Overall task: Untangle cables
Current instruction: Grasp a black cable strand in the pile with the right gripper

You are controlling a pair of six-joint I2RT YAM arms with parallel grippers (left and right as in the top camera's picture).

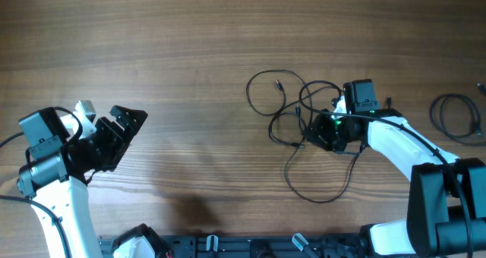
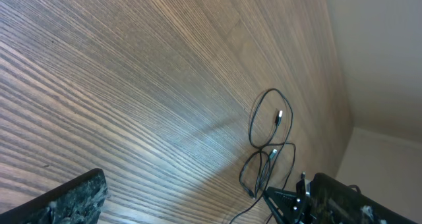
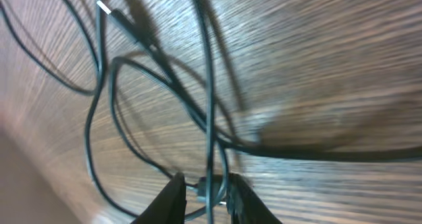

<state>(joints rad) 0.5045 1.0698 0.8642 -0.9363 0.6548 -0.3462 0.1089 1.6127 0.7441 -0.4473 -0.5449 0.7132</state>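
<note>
While the right tool (image 3: 206, 184) is part open around the cables (image 3: 210, 85), another coil (image 1: 456, 117) lies apart.

Cables (image 1: 304, 106) showing black; table (image 1: 175, 53) running brown with streaked woodgrain; right arm (image 1: 391, 140) wearing white shell, black joints; green light (image 1: 335, 123) glowing

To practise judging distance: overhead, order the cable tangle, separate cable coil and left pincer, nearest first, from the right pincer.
1. Cable tangle, at the right pincer fingertips.
2. Separate cable coil, at the right edge.
3. Left pincer, far left.
</note>
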